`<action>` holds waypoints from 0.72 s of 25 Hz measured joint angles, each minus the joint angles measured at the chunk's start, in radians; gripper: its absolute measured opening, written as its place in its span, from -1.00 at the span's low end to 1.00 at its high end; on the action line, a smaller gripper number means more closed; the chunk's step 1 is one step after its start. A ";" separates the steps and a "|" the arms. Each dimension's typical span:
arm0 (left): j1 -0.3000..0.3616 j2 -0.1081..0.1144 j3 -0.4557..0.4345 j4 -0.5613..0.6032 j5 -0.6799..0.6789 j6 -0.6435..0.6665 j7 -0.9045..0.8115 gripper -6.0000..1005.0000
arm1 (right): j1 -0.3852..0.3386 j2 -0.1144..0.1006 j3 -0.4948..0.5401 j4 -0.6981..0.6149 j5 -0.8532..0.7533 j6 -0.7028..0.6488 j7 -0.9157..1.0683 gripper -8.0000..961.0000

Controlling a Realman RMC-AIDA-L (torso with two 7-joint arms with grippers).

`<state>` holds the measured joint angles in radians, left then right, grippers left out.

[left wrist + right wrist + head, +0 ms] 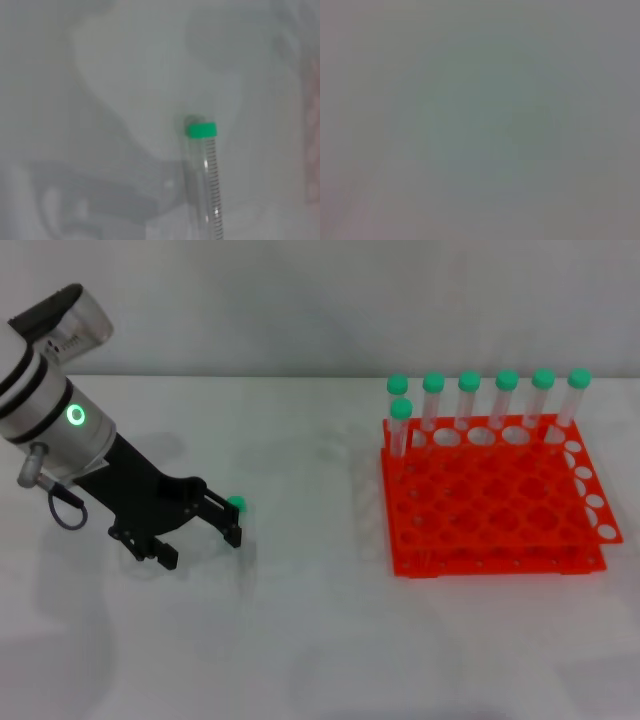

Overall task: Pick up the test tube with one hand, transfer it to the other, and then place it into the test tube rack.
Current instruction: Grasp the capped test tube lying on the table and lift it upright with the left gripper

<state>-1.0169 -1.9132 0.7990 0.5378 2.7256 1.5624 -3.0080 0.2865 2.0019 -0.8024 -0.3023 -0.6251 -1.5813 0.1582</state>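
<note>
Left claw (200, 537) near green-capped test tube (202, 170)

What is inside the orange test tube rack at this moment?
Seven green-capped tubes stand in the test tube rack: six along its far row, one just in front at the left end. Its other holes look empty. The loose test tube lies by the left gripper.

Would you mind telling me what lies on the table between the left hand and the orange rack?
Only the loose test tube, close by the left hand: in the head view the table is otherwise bare between the left hand and the rack.
</note>
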 joint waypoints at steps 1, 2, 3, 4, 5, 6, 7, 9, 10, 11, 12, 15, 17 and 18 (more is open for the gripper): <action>-0.001 -0.004 -0.001 -0.002 0.008 -0.001 0.000 0.77 | 0.002 0.001 -0.001 0.000 -0.002 0.002 -0.012 0.57; -0.001 -0.007 -0.002 -0.004 0.011 -0.005 0.000 0.76 | 0.003 0.001 -0.002 0.001 -0.002 0.002 -0.023 0.57; -0.001 -0.010 -0.003 -0.007 0.014 -0.015 0.000 0.76 | 0.004 0.002 -0.002 0.001 -0.003 0.003 -0.037 0.57; -0.001 -0.011 -0.003 -0.009 0.014 -0.021 0.000 0.76 | 0.005 0.003 -0.002 0.002 -0.003 0.003 -0.047 0.57; -0.002 -0.014 -0.004 -0.011 0.014 -0.039 0.000 0.76 | 0.006 0.003 -0.003 0.003 -0.002 0.003 -0.052 0.57; -0.002 -0.016 -0.004 -0.012 0.014 -0.057 0.000 0.76 | 0.007 0.003 -0.003 0.005 0.000 0.003 -0.057 0.57; -0.003 -0.019 -0.004 -0.013 0.013 -0.073 0.000 0.76 | 0.008 0.004 -0.003 0.008 0.001 0.004 -0.058 0.57; -0.005 -0.024 -0.003 -0.026 0.010 -0.117 0.000 0.76 | 0.010 0.005 -0.003 0.014 0.002 0.006 -0.059 0.57; -0.006 -0.026 -0.002 -0.034 0.010 -0.132 0.000 0.76 | 0.012 0.005 -0.003 0.015 0.002 0.008 -0.059 0.57; -0.008 -0.028 -0.001 -0.045 0.010 -0.152 0.002 0.75 | 0.013 0.005 -0.003 0.016 0.002 0.010 -0.059 0.57; -0.009 -0.030 0.000 -0.056 0.009 -0.171 0.003 0.75 | 0.015 0.005 -0.003 0.017 0.002 0.014 -0.059 0.57; -0.012 -0.048 0.000 -0.073 0.007 -0.207 0.010 0.75 | 0.019 0.006 -0.003 0.017 0.002 0.023 -0.060 0.57; -0.014 -0.065 0.000 -0.075 0.006 -0.222 0.015 0.74 | 0.022 0.006 0.000 0.017 0.002 0.025 -0.060 0.57; -0.014 -0.070 0.000 -0.075 0.006 -0.224 0.016 0.74 | 0.022 0.006 0.001 0.017 0.002 0.025 -0.060 0.57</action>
<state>-1.0311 -1.9828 0.7991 0.4624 2.7317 1.3383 -2.9919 0.3088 2.0079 -0.8016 -0.2849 -0.6227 -1.5561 0.0982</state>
